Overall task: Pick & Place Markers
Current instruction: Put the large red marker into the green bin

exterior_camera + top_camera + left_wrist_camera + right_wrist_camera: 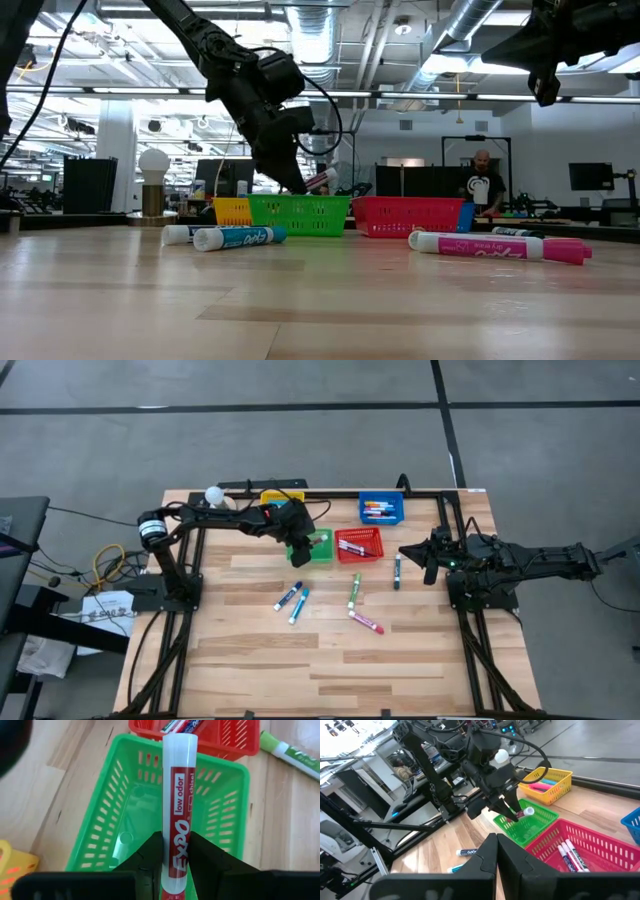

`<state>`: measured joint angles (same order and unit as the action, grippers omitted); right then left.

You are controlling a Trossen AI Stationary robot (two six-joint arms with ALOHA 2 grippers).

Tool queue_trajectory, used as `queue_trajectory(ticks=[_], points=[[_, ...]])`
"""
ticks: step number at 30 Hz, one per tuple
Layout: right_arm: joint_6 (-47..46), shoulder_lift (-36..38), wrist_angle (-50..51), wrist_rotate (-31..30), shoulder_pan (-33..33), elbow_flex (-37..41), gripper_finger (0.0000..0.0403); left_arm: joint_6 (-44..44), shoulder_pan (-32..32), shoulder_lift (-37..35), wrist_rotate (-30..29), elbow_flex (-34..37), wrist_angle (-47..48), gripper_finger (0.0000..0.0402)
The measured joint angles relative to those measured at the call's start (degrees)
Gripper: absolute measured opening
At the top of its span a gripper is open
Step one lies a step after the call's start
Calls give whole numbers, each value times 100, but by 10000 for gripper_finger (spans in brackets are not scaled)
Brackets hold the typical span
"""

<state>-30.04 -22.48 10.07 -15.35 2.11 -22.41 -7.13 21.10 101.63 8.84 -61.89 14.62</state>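
Nearest on the wooden counter [330,660], five loose white-barrelled markers [365,623] are left to be sorted. Beyond, a red-labelled white marker [177,815] is pinched by the left pincer [172,865] over the green mesh basket [100,835]. Markers are already held in the red mesh basket [372,550] and the farther blue one [384,517]. The right pincer [497,852] is pressed together, idle.

A grey concrete floor [300,430] crossed by dark seams is seen around the table; exposed ceiling ducts [480,25] and strip lights [200,15] are shown overhead
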Motion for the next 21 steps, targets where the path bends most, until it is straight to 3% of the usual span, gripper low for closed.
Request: queue_trajectory(ticks=[21], points=[[0, 2, -26, 2, 0, 2, 0, -12, 75, 509, 3, 2, -201, 77]])
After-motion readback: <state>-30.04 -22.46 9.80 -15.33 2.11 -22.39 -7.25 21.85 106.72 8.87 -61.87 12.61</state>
